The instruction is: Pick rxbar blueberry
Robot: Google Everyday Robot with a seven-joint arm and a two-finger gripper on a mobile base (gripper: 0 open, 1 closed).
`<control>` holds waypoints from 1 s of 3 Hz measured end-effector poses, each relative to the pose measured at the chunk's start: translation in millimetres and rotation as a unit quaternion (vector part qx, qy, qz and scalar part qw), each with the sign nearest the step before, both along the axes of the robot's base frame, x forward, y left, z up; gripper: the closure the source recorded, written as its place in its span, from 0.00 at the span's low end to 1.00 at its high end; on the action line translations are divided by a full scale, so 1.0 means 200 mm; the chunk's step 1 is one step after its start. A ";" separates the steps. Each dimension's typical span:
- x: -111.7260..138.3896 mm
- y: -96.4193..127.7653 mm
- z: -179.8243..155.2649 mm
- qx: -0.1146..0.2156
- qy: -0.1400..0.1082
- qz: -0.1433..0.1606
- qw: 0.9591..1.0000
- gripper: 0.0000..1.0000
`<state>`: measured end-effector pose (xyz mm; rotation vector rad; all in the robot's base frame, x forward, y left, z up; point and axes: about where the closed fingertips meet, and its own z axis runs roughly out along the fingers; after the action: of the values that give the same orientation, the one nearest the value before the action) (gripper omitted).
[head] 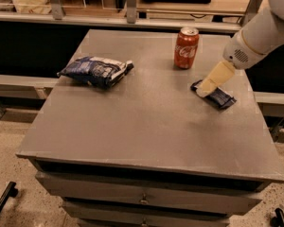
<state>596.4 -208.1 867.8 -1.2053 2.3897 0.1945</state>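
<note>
Item: rxbar blueberry (218, 97), a flat, thin bar in a dark navy wrapper, is laid flat on the grey table (146, 126), placed near the cola can (186, 48), in front of it and off to its right as seen, close to the table's right edge. The bar is set at a slant, its far end partly hidden. Gripper (203, 91): a pale, cream-coloured end piece, angled downward, is found in front of and to the right of the cola can, with its tip over the bar's far end, at or just above the wrapper; contact cannot be confirmed. How far the gripper is open cannot be told, and nothing is seen lifted by it. The white arm (258, 34) is seen to the right of the cola can, entering from the upper right. Cola can: red, upright. Snack bag (95, 70): puffy, blue and white, laid on its side well to the left of the cola can. Drawer fronts (142, 200) are seen under the tabletop, far in front of the can.
</note>
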 end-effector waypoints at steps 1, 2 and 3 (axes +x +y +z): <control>0.12 0.05 -0.12 -0.005 0.003 -0.025 1.000 0.00; 0.12 0.05 -0.12 -0.004 0.003 -0.028 1.000 0.00; 0.07 -0.01 -0.12 -0.013 -0.001 -0.056 0.998 0.00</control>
<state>610.7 -209.2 843.9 -1.0773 2.4565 0.1264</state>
